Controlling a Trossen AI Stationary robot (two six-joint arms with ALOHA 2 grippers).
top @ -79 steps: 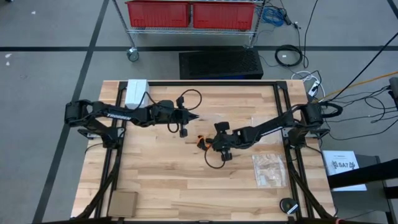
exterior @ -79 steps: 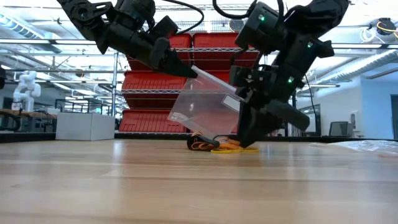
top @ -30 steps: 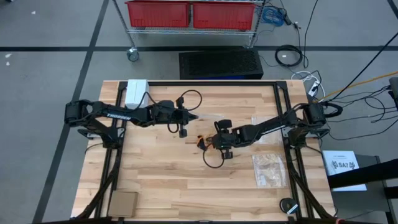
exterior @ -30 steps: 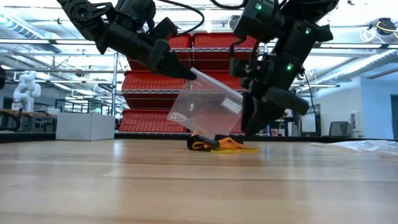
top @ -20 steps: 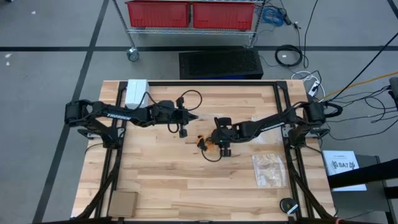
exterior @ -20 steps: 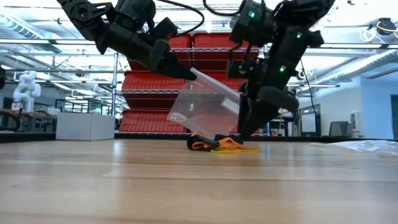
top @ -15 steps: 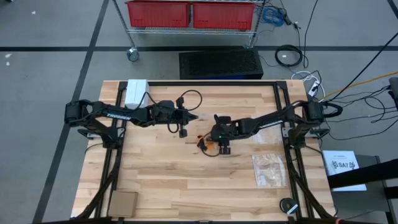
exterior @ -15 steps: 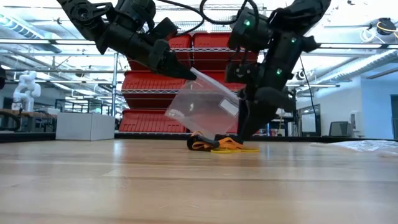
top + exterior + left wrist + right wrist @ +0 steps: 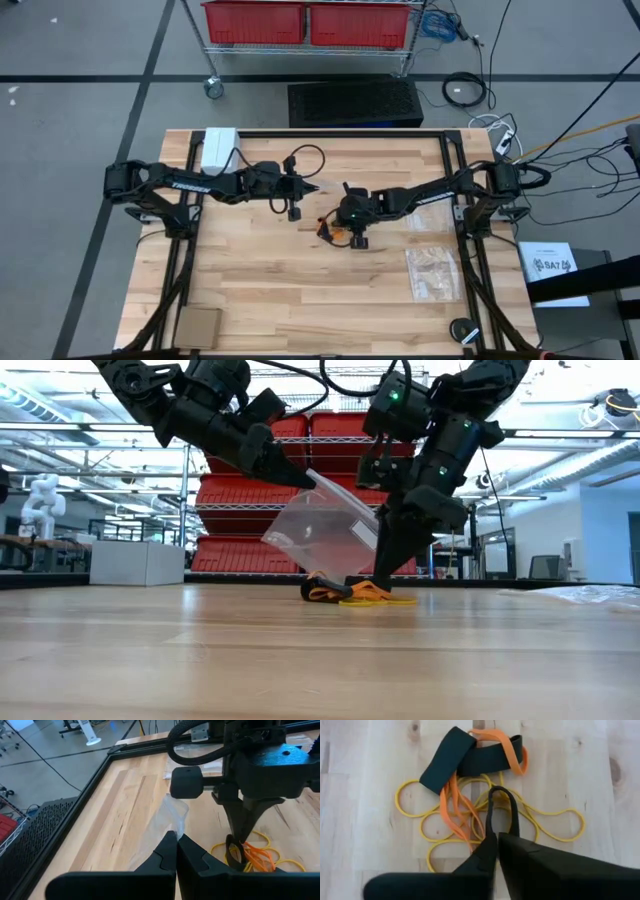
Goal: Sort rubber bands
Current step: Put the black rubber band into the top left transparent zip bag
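A light wooden table [image 9: 260, 280] seen from above, with two dark robot arms reaching toward its middle from opposite sides. Nearest the front edge, a small brown cardboard square [image 9: 197, 326] lies at the left corner and a round black object [image 9: 463, 331] sits at the right corner. A little farther in, on the right side, a clear zip bag [image 9: 432, 272] lies flat with the tan wood showing through it.

At the middle of the table lies the pile of rubber bands [image 9: 485, 815]: wide black loops, thin orange loops and thin yellow loops tangled together and spread flat on the wood. The right gripper [image 9: 496, 836] points down onto this pile, fingers pressed together, pinching one thin black band [image 9: 501, 807] whose loop stands out just past the fingertips. The rest of the pile lies beyond and to both sides of the tips, touching the pinched band.

Just behind the pile, the left gripper [image 9: 176, 839] hangs above the table, fingers clamped together on the top edge of a clear plastic bag [image 9: 325, 530]. In the low view the bag hangs tilted between the two grippers, its lower edge just above the rubber bands and its side close against the right arm, partly screening it.

Farther back, a white box [image 9: 220, 146] rests at the table's rear left edge. Beyond the table stand a black floor mat [image 9: 355, 102] and a wire cart carrying red bins [image 9: 305, 22].
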